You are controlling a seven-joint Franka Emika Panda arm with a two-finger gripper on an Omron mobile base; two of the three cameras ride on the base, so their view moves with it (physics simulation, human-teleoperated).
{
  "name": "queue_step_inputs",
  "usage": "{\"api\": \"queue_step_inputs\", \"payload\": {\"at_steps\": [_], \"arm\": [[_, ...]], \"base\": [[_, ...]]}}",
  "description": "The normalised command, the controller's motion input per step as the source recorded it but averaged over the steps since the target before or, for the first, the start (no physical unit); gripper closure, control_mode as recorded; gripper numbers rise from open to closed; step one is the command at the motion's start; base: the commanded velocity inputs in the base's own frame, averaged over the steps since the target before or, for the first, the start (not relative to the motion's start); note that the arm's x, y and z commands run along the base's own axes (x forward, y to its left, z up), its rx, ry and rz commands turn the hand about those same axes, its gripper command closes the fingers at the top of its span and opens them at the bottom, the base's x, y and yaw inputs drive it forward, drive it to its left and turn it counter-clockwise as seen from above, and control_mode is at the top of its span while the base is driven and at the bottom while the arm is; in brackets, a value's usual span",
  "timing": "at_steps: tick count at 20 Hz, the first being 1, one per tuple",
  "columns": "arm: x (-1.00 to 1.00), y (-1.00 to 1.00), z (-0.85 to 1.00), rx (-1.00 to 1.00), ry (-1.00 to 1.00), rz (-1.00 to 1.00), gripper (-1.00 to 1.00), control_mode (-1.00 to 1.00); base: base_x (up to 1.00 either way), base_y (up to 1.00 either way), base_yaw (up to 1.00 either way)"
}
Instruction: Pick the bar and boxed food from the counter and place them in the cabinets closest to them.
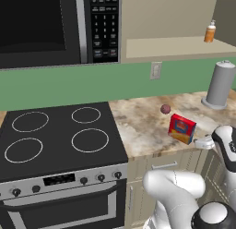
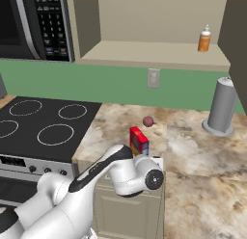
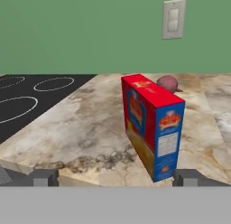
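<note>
The gripper [image 3: 115, 177] sits low at the front edge of the counter [image 1: 138, 131], fingers spread as wide as they go with nothing between them. In the hand view the two dark fingertips [image 3: 43, 177] stand far apart, one at each lower corner, pointing straight at the box.

Right in front of it is the boxed food [image 3: 151, 128], a red carton with a blue and yellow label, standing upright on the marbled stone near the front edge and not touched by anything. It's turned at an angle, so the hand camera gets one broad face and the narrow blue end.

Just behind the box is a small dark-red ball [image 1: 165, 109] lying on the counter. The black stovetop [image 1: 55, 135] runs alongside, off to the left.

Further back toward the wall there's a grey cylinder on a round base [image 2: 221, 112], and a light switch plate [image 2: 153, 78] on the green wall.

Up top, the cabinets [image 2: 144, 52] are open, with an orange bottle [image 2: 204, 39] standing on the shelf, and the black microwave [image 1: 55, 27] next to them.
</note>
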Motion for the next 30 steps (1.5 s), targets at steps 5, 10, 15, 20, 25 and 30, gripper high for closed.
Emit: {"api": "queue_step_inputs", "payload": {"at_steps": [5, 10, 15, 20, 25, 30], "arm": [[0.04, 0.00, -0.02, 0.00, -0.04, 0.00, -1.00, -1.00], [0.00, 0.00, 0.00, 0.00, 0.00, 0.00, -1.00, -1.00], [0.00, 0.00, 0.04, 0.00, -0.07, 0.00, -1.00, -1.00], [0.00, 0.00, 0.03, 0.00, -0.10, 0.00, -1.00, -1.00], [0.00, 0.00, 0.00, 0.00, -0.09, 0.00, -1.00, -1.00], [0.00, 0.00, 0.03, 0.00, -0.09, 0.00, -1.00, -1.00]], "base": [[0.00, 0.00, 0.00], [0.00, 0.00, 0.00], [0.00, 0.00, 0.00], [0.00, 0.00, 0.00], [0.00, 0.00, 0.00], [0.00, 0.00, 0.00]]}}
